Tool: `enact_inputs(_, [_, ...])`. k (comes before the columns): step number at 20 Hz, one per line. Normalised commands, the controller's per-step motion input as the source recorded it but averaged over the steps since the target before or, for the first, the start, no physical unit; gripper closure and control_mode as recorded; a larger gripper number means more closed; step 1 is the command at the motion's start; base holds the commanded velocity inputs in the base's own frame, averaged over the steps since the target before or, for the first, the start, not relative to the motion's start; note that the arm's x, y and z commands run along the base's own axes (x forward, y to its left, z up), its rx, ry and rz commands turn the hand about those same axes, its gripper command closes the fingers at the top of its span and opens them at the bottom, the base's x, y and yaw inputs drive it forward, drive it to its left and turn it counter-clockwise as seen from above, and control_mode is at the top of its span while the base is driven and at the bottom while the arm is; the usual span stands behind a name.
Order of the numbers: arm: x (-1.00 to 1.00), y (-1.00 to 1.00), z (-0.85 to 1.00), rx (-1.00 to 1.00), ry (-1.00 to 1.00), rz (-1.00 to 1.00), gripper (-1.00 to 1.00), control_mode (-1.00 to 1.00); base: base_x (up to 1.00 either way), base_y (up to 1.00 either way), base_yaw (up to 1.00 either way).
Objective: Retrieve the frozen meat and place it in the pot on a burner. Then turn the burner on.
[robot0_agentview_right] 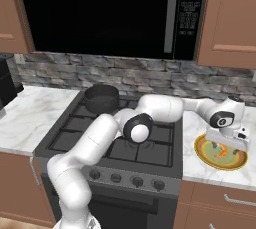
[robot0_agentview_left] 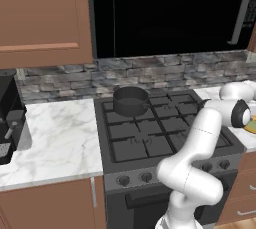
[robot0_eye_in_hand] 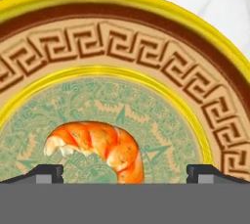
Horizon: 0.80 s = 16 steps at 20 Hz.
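Observation:
The frozen meat (robot0_eye_in_hand: 100, 145), a curved orange-brown piece, lies in the middle of a round yellow-green plate (robot0_eye_in_hand: 146, 66) on the marble counter right of the stove. My gripper (robot0_eye_in_hand: 125, 174) hangs low over the plate (robot0_agentview_right: 201, 149), open, with one dark fingertip on each side of the meat (robot0_agentview_right: 223, 152) and not touching it. From the right base camera the gripper (robot0_agentview_right: 227, 145) sits just above the plate. The dark grey pot (robot0_agentview_left: 131, 101) stands on the back-left burner (robot0_agentview_right: 101, 97) of the stove, far left of the gripper. Another burner (robot0_agentview_left: 136, 142) lies bare at the front.
A black coffee machine (robot0_agentview_left: 10, 118) stands on the left counter. The stove knobs (robot0_agentview_right: 135, 181) line the front panel. A black microwave (robot0_agentview_right: 100, 13) hangs over the stove, with wooden cabinets either side. My arm stretches across the stove's right half.

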Motion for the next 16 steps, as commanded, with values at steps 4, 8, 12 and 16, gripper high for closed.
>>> enact_inputs(4, [0.00,0.00,-0.20,0.00,0.00,0.00,-1.00,-1.00,0.00,0.00,0.00])
enact_inputs(8, [0.00,0.00,-0.16,0.00,0.00,0.00,-1.00,-1.00,0.00,0.00,0.00])
enact_inputs(12, [0.00,0.00,-0.11,0.00,0.00,0.00,1.00,-1.00,0.00,0.00,0.00])
enact_inputs(16, [0.00,0.00,-0.15,0.00,0.00,0.00,1.00,-1.00,0.00,0.00,0.00])
